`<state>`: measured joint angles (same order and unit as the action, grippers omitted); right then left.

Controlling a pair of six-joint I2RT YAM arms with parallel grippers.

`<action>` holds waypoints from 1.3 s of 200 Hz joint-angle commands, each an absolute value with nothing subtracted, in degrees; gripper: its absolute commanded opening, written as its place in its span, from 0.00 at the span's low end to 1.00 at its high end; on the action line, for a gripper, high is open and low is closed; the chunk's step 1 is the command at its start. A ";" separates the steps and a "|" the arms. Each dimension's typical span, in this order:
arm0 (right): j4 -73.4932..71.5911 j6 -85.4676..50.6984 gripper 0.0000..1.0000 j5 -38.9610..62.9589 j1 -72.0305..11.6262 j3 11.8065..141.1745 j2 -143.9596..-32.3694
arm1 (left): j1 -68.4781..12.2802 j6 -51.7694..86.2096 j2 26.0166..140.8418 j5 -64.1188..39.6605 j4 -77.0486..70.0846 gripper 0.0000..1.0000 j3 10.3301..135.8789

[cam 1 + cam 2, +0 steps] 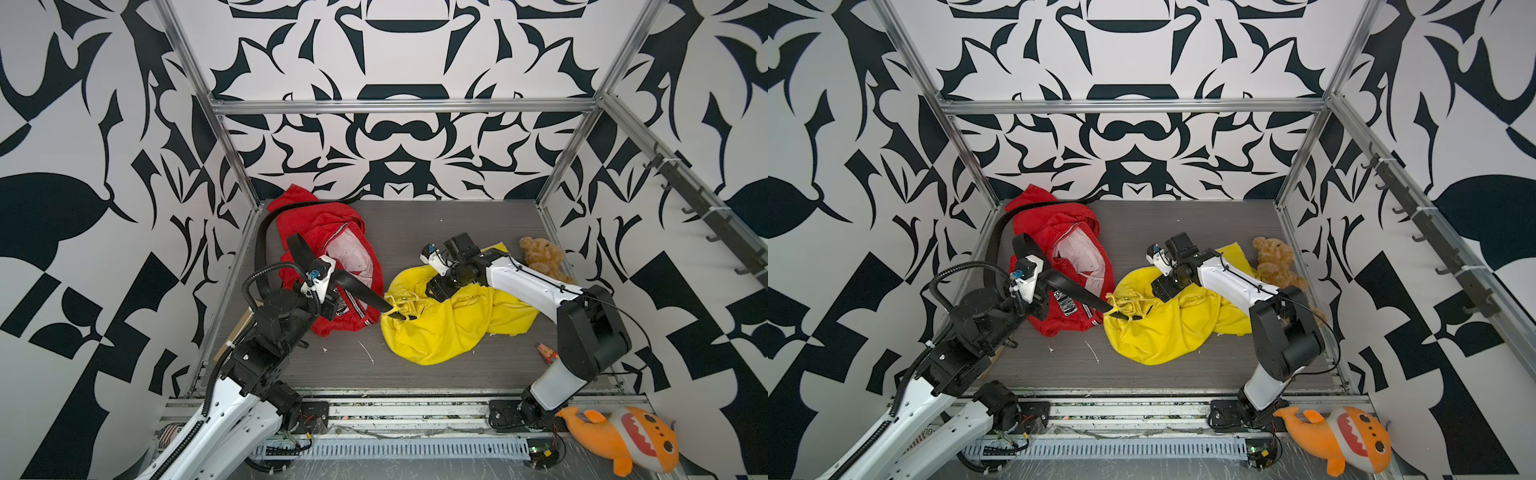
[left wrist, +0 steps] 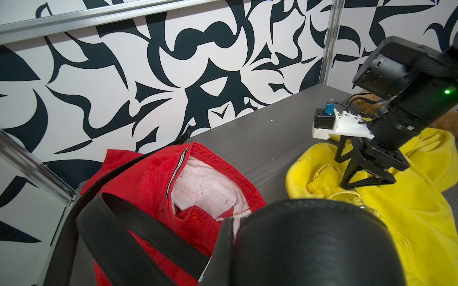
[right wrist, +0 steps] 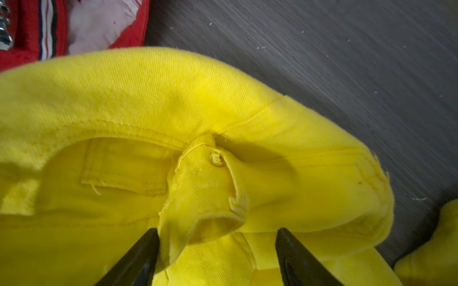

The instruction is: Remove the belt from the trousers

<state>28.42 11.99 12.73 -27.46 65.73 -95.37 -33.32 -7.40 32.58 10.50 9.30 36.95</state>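
My grey wood-grain table [image 1: 436,232] carries red trousers [image 1: 316,224] at its far left, yellow trousers [image 1: 440,328] crumpled mid-table just beside them, a brown teddy bear [image 1: 542,255] to the right, and a small toy [image 1: 547,354] near its front right edge.

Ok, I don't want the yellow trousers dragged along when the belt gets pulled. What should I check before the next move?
1. Left gripper shut on the belt: ok.
2. Belt out of the yellow trousers: not ok, its end sits in the waistband.
3. Right gripper pinning the yellow trousers: not ok, jaws open astride a waistband fold.
4. Belt clear of the red trousers: not ok, draped over them.
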 commanded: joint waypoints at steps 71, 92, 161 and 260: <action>23.29 9.98 0.40 24.70 -27.33 74.54 -105.86 | -33.04 -6.59 31.65 11.50 7.45 0.00 35.97; 22.87 8.83 0.00 21.92 -27.08 73.53 -104.73 | -33.02 -6.85 31.22 12.10 7.97 0.00 36.01; 26.65 4.01 0.00 4.07 -20.03 72.25 -97.13 | -33.05 -11.50 30.32 15.81 6.75 0.00 37.27; 29.67 0.49 0.00 -8.76 -6.63 73.22 -99.47 | -27.10 -18.77 29.19 23.73 1.15 0.00 41.71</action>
<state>29.34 1.69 4.29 -11.42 72.53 -98.28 -30.46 -17.98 31.51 16.38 9.02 37.69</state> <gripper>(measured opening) 0.061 0.073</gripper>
